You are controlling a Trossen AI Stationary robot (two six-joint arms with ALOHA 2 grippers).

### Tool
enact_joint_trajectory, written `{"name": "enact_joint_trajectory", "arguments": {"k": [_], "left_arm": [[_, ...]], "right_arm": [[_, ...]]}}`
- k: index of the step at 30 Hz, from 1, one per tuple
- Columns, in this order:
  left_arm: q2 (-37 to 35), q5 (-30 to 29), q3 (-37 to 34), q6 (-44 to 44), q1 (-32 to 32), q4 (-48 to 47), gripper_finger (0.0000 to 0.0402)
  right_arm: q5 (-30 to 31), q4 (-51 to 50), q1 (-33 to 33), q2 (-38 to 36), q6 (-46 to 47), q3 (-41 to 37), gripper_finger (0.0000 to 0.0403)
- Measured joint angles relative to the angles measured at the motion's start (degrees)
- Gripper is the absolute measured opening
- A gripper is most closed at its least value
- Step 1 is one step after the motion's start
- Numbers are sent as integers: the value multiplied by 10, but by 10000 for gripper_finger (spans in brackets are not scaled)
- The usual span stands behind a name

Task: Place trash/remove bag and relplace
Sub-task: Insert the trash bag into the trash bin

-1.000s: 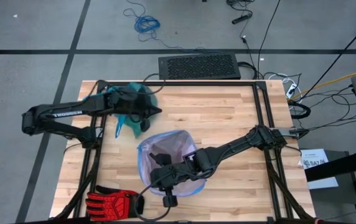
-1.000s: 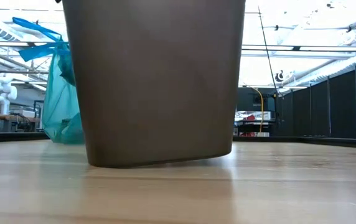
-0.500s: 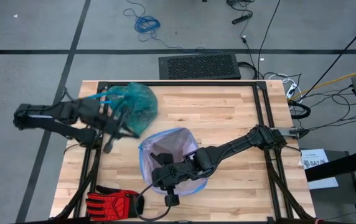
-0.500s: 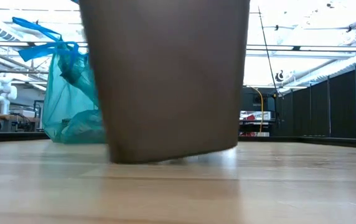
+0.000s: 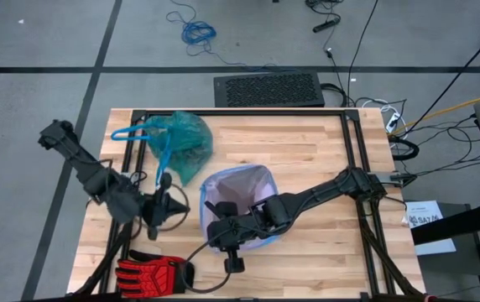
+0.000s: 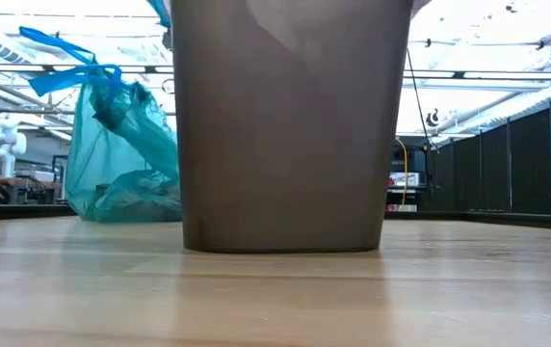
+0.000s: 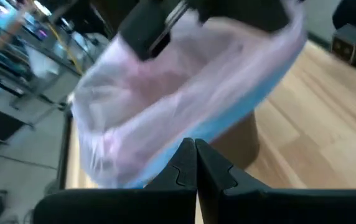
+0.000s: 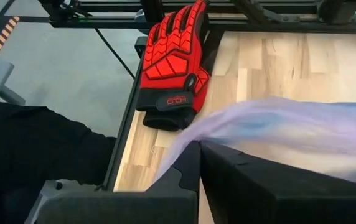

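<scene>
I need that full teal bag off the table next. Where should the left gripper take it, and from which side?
Grip the blue drawstring loops that trail off the teal bag toward the table's left edge, coming from the left. They lie clear of the bulging body, and the left gripper, shut, is nearby.

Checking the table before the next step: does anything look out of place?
A red-and-black glove lies at the table's near left corner, half over the frame edge; it isn't trash. The full teal bag sits on the table behind the bin. The right gripper pinches the lilac liner.

bag (image 5: pixel 181 141) behind-left of bin (image 5: pixel 238 214) | glove (image 5: pixel 149 273) at table (image 5: pixel 307 168) front-left corner
</scene>
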Motion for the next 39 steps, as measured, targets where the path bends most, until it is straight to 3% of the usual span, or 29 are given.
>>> {"name": "enact_joint_trajectory", "arguments": {"k": [7, 10, 13, 21, 28, 34, 39], "left_arm": [[49, -62, 0, -2, -29, 50, 0], [57, -110, 0, -25, -13, 51, 0], [69, -117, -1, -40, 31, 52, 0], [76, 19, -66, -48, 163, 153, 0], [76, 37, -106, -72, 198, 181, 0], [76, 37, -123, -94, 206, 181, 0], [76, 37, -125, -106, 206, 182, 0]], "right_arm": [[4, -29, -8, -4, -1, 0, 0], [6, -40, -10, -4, -1, 0, 0], [6, -39, -11, -4, -5, 0, 0], [5, -41, -7, -6, -8, 0, 0], [27, -51, 5, -43, -10, 0, 0], [132, -145, 43, -101, 15, 1, 0], [263, -286, 107, -122, 132, 1, 0]]}}
